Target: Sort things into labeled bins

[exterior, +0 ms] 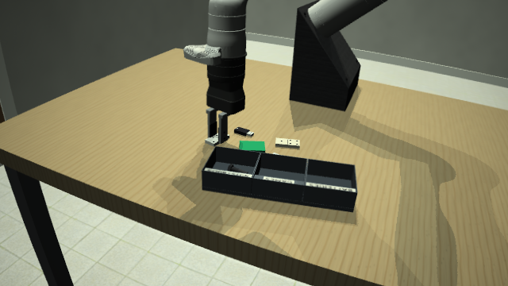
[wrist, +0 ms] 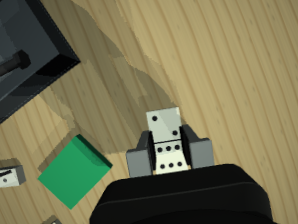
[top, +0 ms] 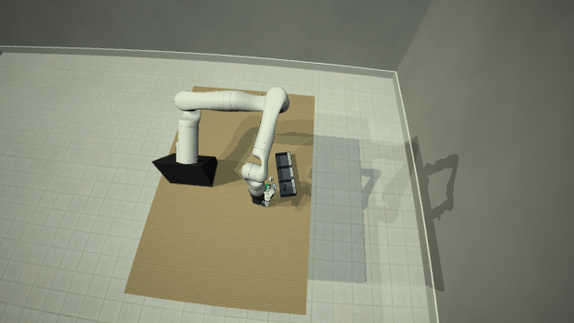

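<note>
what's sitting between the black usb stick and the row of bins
The green block lies between them in the exterior view, flat on the table just behind the bins' back wall, with the USB stick a little beyond it.
</note>
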